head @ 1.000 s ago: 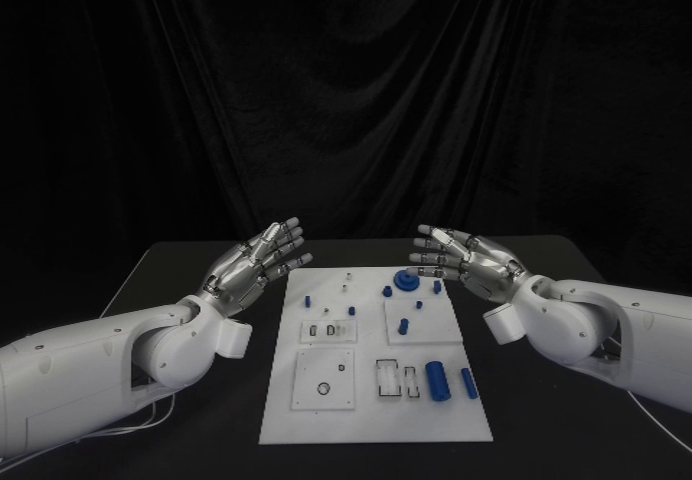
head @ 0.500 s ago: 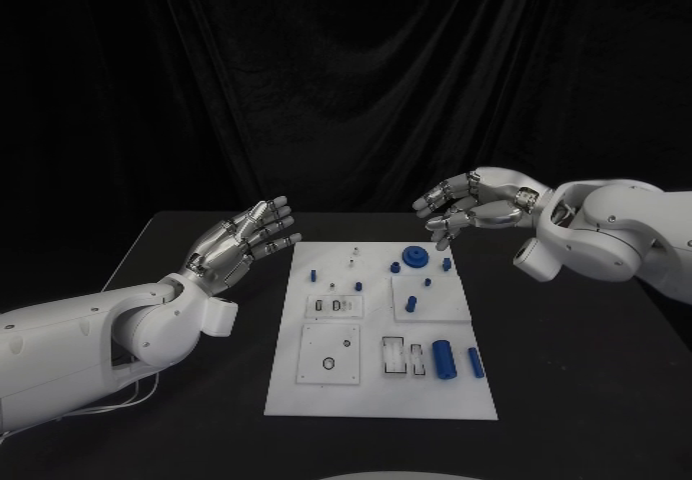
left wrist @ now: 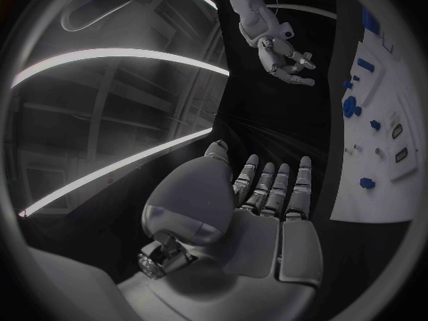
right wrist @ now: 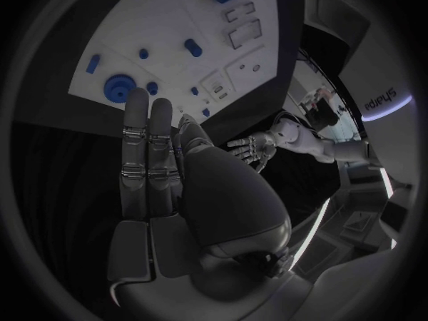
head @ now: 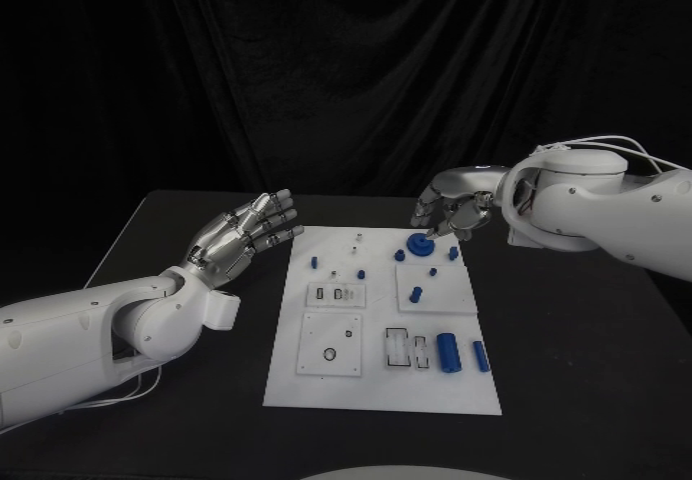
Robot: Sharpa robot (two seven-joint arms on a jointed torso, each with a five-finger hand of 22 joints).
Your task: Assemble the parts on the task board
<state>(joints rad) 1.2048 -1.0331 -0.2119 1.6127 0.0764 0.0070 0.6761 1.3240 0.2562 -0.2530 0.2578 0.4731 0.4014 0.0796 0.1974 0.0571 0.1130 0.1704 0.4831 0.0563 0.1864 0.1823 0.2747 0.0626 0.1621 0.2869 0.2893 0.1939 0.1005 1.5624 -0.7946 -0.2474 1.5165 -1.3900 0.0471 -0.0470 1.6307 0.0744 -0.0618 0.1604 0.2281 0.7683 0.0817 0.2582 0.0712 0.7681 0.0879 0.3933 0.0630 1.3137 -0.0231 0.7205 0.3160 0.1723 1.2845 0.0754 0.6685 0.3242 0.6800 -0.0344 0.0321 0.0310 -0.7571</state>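
Nearest on the white task board [head: 378, 385]: two blue cylinders, the thick blue cylinder [head: 449, 352] and beside it, toward the board's right edge, the thin blue cylinder [head: 480, 356], both lying with long axes running near-to-far, just right of a pair of rectangular slots [head: 405, 349]. Left of those, a square plate with a small oval hole [head: 330, 353]. Farther on, a short blue peg [head: 417, 294] on the right square plate and small pale fittings [head: 336, 294] on the left one. At the far end, the round blue gear [head: 420, 245], flat on the board with a hub standing up, small blue studs [head: 400, 255] close around it.

Left hand [head: 242, 240] held off the board's left edge, fingers straight and side by side, palm turned toward the board, holding nothing, clear of the table. Right hand [head: 450, 213] poised just beyond and above the gear, fingers curled downward together, nothing visibly between them; seen from the right wrist, fingers [right wrist: 147, 132] extended side by side with tips just short of the gear [right wrist: 120, 88]. Judged by position, gear directly beneath and slightly nearward of the right fingertips, far closer to the right hand than the left; a short downward reach likely the next step. No part yet lifted, as far as can be told.

Black table [head: 577, 340] under the board, black curtain [head: 346, 90] behind.
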